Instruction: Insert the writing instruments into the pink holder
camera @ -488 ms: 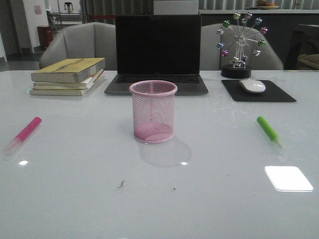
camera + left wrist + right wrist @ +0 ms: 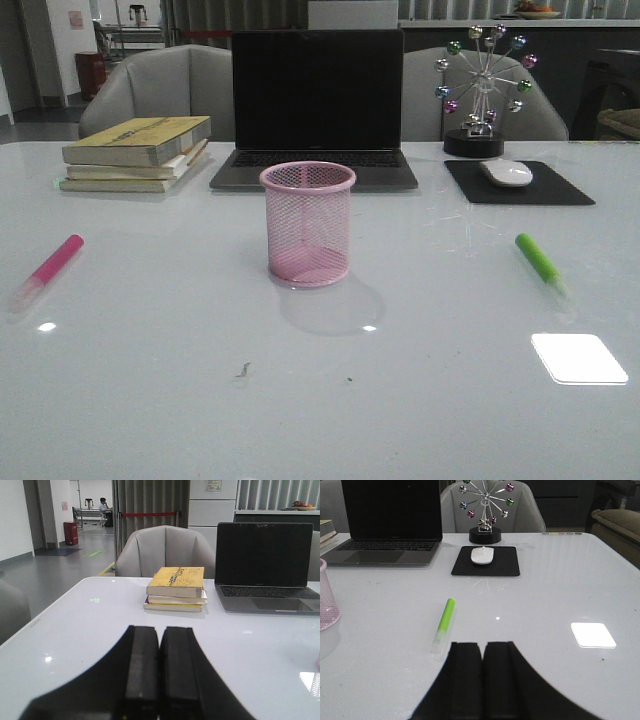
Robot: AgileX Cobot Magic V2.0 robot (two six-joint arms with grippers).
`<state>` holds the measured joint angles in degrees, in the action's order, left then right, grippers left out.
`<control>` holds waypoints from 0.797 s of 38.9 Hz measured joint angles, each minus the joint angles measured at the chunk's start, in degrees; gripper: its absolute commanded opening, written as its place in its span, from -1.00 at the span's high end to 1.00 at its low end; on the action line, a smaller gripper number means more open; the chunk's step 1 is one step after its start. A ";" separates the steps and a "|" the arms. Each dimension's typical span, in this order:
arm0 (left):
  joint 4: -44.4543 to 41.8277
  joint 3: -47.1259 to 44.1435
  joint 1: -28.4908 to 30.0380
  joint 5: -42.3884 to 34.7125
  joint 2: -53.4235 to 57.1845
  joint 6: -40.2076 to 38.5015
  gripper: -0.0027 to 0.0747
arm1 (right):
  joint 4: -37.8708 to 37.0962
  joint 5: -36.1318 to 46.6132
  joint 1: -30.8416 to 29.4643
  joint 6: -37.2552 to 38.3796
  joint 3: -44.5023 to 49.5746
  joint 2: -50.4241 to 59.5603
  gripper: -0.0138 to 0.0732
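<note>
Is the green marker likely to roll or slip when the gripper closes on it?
Probably. The green marker looks round-bodied and lies flat on a glossy table, so a nudge could roll it. Its smooth plastic may slip between the fingers. It looks rigid and light.

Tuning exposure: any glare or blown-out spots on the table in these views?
Front view: a saturated white square reflection near the green highlighter, plus small specular dots; the pink holder casts a soft shadow. Right wrist view: the same square glare. Left wrist view: small bright spots on the table and part of a saturated white glare at the right edge.
</note>
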<state>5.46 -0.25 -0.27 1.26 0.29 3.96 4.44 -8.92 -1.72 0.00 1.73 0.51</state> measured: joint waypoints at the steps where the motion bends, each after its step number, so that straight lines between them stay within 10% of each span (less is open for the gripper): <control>1: 0.00 0.00 0.00 0.00 0.00 0.00 0.69 | 0.00 0.00 0.00 0.00 0.00 0.00 0.62; 31: 2.63 0.39 0.00 -1.63 0.00 0.00 0.69 | 0.34 7.64 0.00 0.00 0.00 0.00 0.62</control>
<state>8.09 0.14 -0.27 -0.36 0.29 3.96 4.77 -1.28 -1.72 0.00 1.73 0.51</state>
